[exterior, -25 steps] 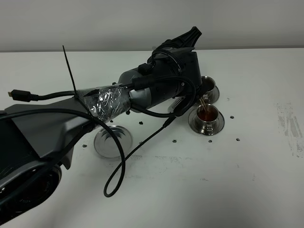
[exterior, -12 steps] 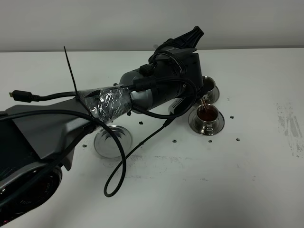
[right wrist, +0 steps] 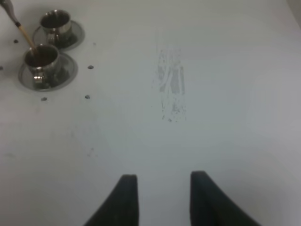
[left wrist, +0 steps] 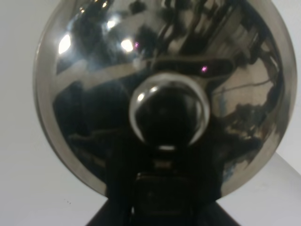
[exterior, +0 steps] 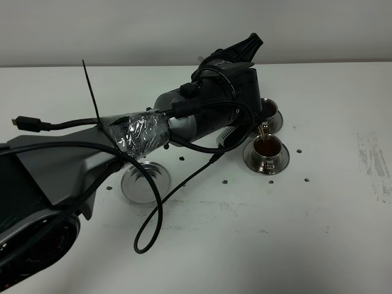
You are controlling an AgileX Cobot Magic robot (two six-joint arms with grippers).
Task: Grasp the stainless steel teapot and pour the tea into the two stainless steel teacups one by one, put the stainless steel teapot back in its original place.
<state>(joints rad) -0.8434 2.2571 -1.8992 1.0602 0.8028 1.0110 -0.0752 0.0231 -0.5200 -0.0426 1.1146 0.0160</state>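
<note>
My left gripper [left wrist: 162,188] is shut on the stainless steel teapot [left wrist: 164,89], whose domed lid and knob fill the left wrist view. In the high view my left arm [exterior: 208,110] hides the pot; only the spout tip [exterior: 262,127] shows. A thin brown stream falls from it into the nearer teacup [exterior: 267,148], which holds tea on its saucer. The farther teacup [exterior: 268,109] stands just behind. Both show in the right wrist view, the nearer [right wrist: 42,59] and the farther [right wrist: 55,22]. The wide saucer [exterior: 144,181] lies bare at the left. My right gripper [right wrist: 161,197] is open and empty.
A black cable [exterior: 150,233] loops down from the left arm over the table in front of the wide saucer. Small dark dots [exterior: 306,179] are scattered around the cups. A grey scuff mark [exterior: 373,162] is on the table at the right.
My left wrist has stayed almost still with the teapot. The tea keeps streaming into the nearer cup. The right gripper's earlier state is not shown.
</note>
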